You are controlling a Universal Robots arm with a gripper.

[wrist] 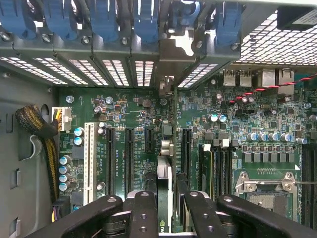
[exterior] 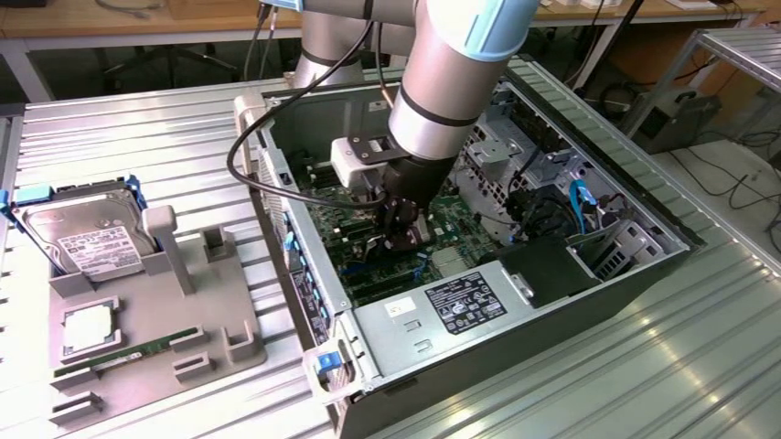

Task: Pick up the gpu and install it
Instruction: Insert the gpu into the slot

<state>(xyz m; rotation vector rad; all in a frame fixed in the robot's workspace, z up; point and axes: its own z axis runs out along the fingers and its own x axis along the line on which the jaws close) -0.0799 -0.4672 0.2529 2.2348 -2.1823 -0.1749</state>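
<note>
The open computer case lies on its side on the ribbed metal table, so that the green motherboard faces up and its slots can be reached from above. The robot arm reaches straight down into the case, over the middle of the board.

A grey holder tray sits beside the case, toward the table's edge at the exterior view's left. It stands parts upright or flat for picking: a hard drive leans in its far end, and a green memory stick lies along its near edge.

The gripper is clamped on the gpu, which hangs edge-down between the black fingers. Held this way, the card's lower edge points at the long black expansion slots, and its silver end bracket reaches toward the row of slot openings with blue clips at the case's rear wall. The card appears close over the board; whether it is seated cannot be told.
</note>
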